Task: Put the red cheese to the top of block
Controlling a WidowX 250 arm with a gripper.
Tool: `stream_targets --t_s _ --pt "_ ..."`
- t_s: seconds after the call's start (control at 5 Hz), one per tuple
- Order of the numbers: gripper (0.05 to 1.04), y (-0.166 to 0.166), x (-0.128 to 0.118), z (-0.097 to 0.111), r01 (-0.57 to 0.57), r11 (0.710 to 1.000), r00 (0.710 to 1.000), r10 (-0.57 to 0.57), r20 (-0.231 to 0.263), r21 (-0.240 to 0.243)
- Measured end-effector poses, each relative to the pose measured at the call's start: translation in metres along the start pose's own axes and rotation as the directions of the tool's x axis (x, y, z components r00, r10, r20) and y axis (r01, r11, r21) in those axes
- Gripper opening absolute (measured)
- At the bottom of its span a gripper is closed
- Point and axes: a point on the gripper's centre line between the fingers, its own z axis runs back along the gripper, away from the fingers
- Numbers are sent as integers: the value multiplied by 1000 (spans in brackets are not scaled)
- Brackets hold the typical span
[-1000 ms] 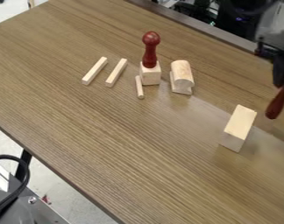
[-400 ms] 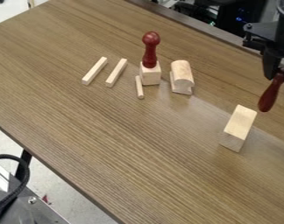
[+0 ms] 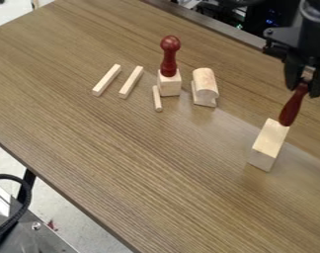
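Can't see the upper end of the dark red peg (image 3: 292, 107), hidden in the gripper (image 3: 304, 90), or tell whether its lower end touches the wooden block (image 3: 270, 140). Can't follow the black cable (image 3: 27, 191) past the left edge.

Two dark red turned pieces are pictured, a ball-headed one (image 3: 169, 57) and a slimmer-ended one (image 3: 292, 107); two pale square sticks are counted, a first stick (image 3: 106, 80) and a second stick (image 3: 131, 82); one thin rod (image 3: 157, 99), one round-topped piece (image 3: 205, 83), one small cubic block (image 3: 169, 86) and one longer block (image 3: 271, 136) are also shown.
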Motion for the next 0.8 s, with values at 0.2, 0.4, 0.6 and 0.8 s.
stream_targets --t_s 0.2,0.4,0.6,0.8 --pt "295 6 -2 -1 -23 1000 999 23 -22 12" --pt "295 8 -8 -5 -34 999 998 35 -61 21" --pt "295 8 -12 -6 -48 998 995 50 -88 28" --pt "295 9 -11 -7 -73 997 992 75 -99 22"
